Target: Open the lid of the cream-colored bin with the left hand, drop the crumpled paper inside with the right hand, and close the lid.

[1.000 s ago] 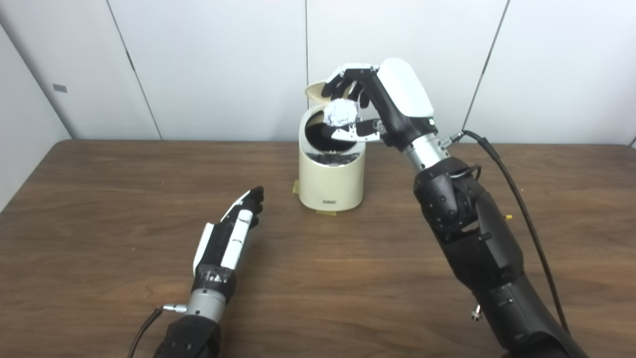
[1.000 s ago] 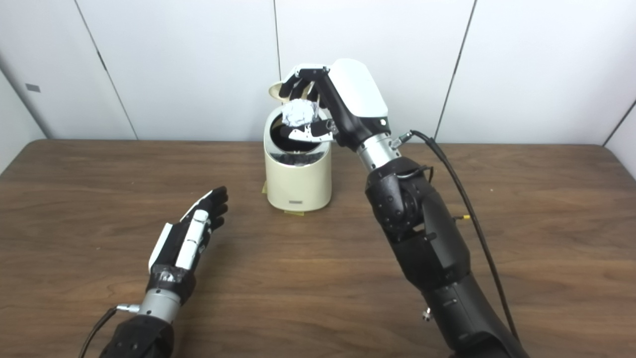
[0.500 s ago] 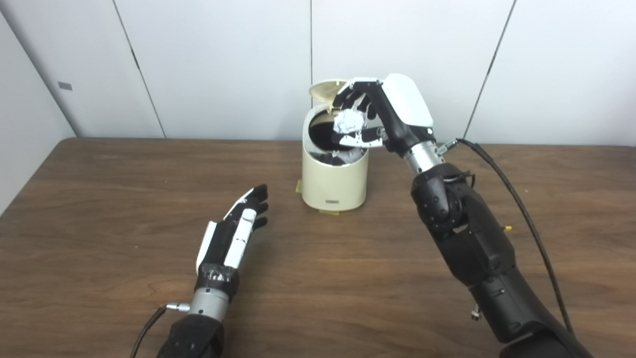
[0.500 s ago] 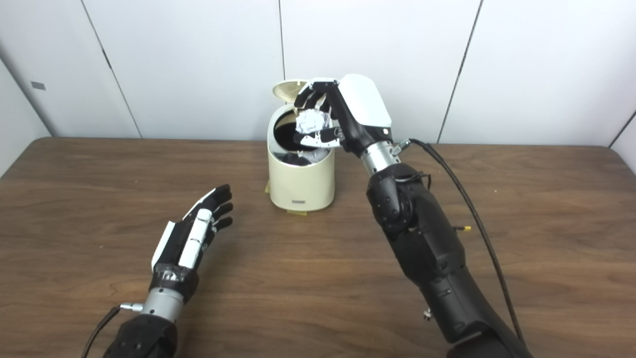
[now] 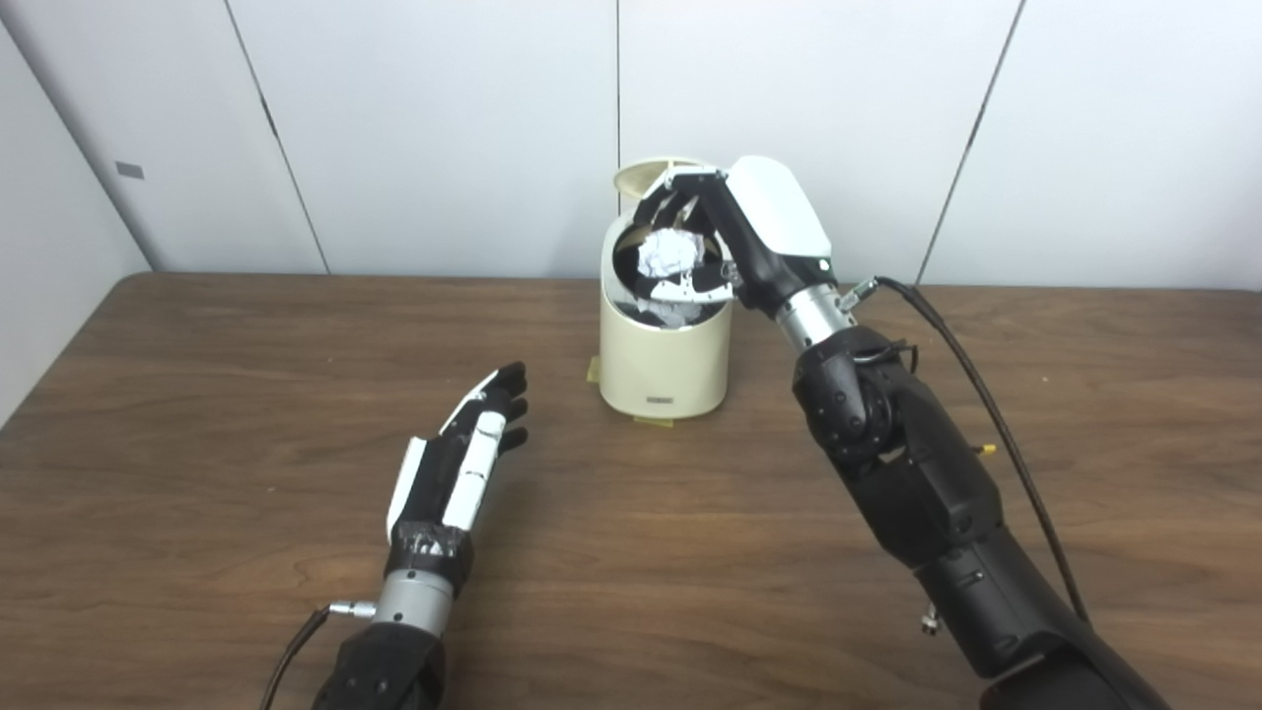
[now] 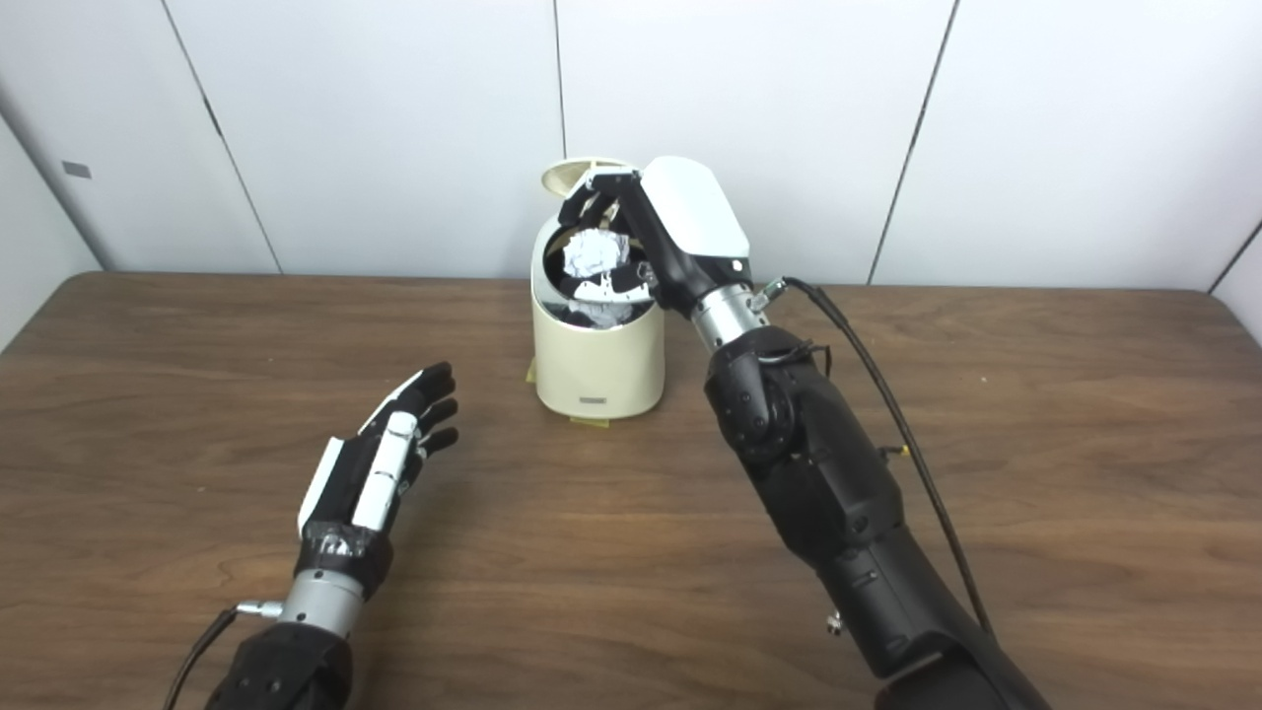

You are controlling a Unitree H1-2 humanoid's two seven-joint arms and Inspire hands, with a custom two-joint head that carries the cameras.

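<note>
The cream-colored bin (image 5: 663,365) stands at the back middle of the wooden table, its lid (image 5: 646,175) tipped up behind the opening. My right hand (image 5: 735,232) reaches over the rim from the right. Its fingers curl down into the bin's mouth, shut on the white crumpled paper (image 5: 668,253). The paper sits just inside the dark opening, at rim level. Its pale reflection shows in the bin's shiny front rim. My left hand (image 5: 463,463) rests low over the table, left of and nearer than the bin. It is open, with fingers stretched toward the bin and nothing in it.
Small yellow tape pieces (image 5: 653,421) stick out under the bin's base. A black cable (image 5: 986,394) runs along my right arm above the table. White wall panels stand close behind the bin. The table's left edge (image 5: 59,355) is in view.
My right hand has moved left and down, bringing the paper from above the rim into the bin's mouth. The camera shifted slightly. The left hand has barely moved.
</note>
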